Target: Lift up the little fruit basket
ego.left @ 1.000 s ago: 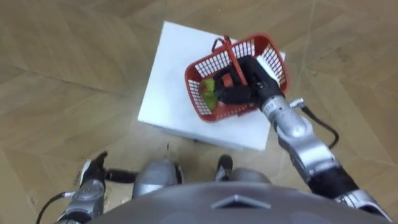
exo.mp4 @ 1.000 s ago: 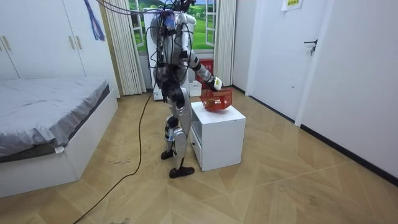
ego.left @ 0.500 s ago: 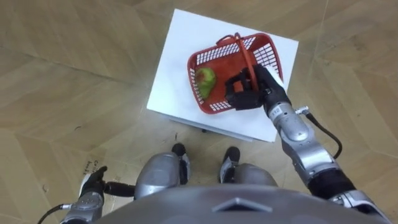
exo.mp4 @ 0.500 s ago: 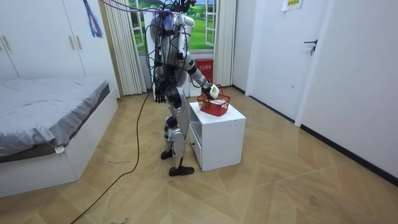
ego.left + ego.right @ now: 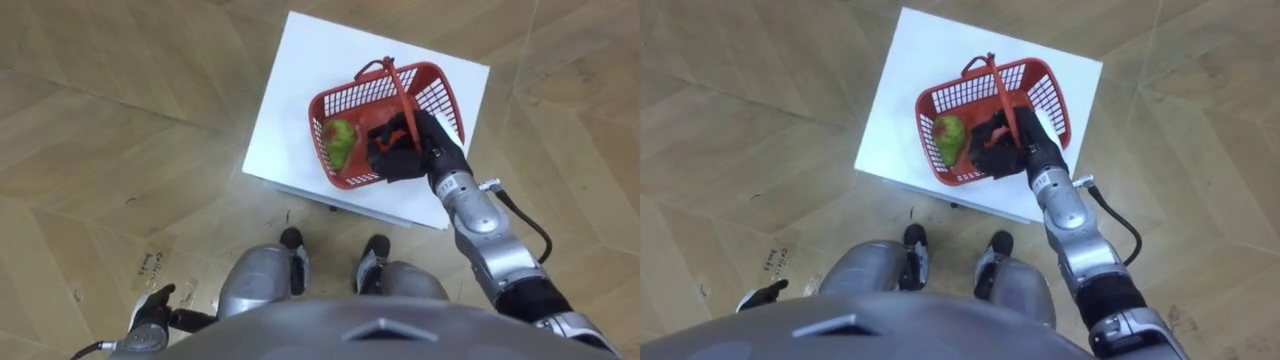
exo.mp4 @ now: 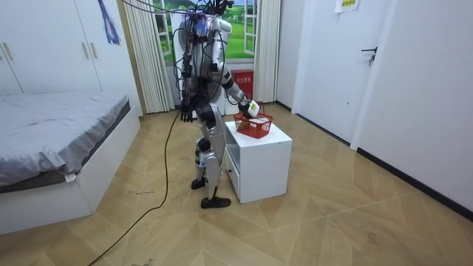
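Observation:
A red plastic mesh basket rests on the white cabinet. My right hand is shut on its red handle, which stands upright over the middle. A green, reddish fruit lies in the basket's left half. My left hand hangs low at my left side, fingers relaxed. I stand close against the cabinet's front.
Wooden parquet floor surrounds the cabinet. A bed stands at the room view's left, wardrobes and curtains behind me, a door at the room view's right. A red box sits on the floor beyond the cabinet.
My right hand has lowered the basket slightly by its handle. My body has leaned further forward, and the eye views shifted.

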Available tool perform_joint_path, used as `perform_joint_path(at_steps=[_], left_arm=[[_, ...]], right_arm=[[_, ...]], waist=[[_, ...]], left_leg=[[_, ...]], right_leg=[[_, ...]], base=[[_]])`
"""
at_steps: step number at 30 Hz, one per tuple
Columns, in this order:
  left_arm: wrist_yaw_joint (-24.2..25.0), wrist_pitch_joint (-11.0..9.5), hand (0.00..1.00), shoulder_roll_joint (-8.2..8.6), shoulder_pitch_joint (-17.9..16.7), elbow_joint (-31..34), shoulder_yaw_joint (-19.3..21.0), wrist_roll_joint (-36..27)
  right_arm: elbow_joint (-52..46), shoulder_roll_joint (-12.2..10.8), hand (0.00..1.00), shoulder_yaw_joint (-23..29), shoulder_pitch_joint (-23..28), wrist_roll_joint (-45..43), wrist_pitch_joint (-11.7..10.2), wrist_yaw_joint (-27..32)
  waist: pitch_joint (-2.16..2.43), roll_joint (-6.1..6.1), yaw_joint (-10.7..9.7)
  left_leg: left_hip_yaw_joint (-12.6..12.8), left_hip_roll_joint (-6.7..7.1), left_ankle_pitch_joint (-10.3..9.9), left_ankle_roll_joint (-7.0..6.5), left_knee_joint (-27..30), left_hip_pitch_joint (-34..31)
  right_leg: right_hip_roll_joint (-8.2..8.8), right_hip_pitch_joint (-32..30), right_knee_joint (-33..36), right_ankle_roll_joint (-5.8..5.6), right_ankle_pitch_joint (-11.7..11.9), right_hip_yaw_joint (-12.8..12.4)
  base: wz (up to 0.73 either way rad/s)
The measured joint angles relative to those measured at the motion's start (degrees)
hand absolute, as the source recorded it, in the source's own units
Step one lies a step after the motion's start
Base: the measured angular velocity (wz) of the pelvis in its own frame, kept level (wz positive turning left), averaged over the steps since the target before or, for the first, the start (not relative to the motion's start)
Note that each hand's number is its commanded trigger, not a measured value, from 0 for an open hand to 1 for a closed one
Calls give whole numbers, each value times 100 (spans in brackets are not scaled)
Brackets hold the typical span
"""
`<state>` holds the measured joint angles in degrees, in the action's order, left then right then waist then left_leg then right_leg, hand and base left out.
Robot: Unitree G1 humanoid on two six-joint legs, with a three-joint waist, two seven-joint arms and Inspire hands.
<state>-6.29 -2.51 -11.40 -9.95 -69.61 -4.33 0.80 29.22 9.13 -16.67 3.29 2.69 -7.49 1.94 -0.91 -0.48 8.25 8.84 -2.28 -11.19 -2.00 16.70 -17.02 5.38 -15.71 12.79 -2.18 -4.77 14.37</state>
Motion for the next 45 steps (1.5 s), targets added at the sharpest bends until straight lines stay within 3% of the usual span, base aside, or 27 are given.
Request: perform_joint_path(at_steps=[3,12,18,26,35,39,45], left_arm=[[-61,2,0,31,-4,24,4,20],[-97,0,0,63,-8,23,-1,2],[-218,-17,0,96,10,-20,4,13],[-234,13,0,152,6,103,-32,-10],[-355,-68,0,139,-87,450,-10,-1],[-356,-289,0,144,-59,554,175,0],[-353,-341,0,165,46,588,299,-1]], right_arm=[[0,2,0,4,8,-3,0,-4],[-14,-44,0,-6,19,-3,0,0],[-72,-72,0,5,44,-125,-18,210],[-386,-15,0,115,40,-162,-172,681],[-790,15,0,399,395,-772,-310,1103],[-792,14,0,625,545,-825,-384,1320],[-760,24,0,803,786,-979,-498,1621]], waist=[[25,39,8],[24,18,-11],[-31,-80,-22],[-33,-95,-79],[11,-129,-399],[19,-131,-540],[56,-102,-707]], left_leg=[[2,0,1,-1,1,-26],[4,5,3,-5,-3,-23],[26,-2,2,-5,-1,53],[60,1,1,-5,-136,351],[316,-3,1,-3,-309,744],[441,-4,1,-2,-406,962],[603,5,3,3,-577,1323]], right_leg=[[2,-32,16,13,-9,0],[17,-75,90,11,-14,0],[13,-18,87,11,-14,18],[10,226,64,5,-18,1],[-25,436,-21,3,-19,-177],[-45,549,-24,3,-19,-303],[-70,793,-106,2,-18,-408]], base=[[0],[0],[-1],[-1],[-14],[-16],[-15]])
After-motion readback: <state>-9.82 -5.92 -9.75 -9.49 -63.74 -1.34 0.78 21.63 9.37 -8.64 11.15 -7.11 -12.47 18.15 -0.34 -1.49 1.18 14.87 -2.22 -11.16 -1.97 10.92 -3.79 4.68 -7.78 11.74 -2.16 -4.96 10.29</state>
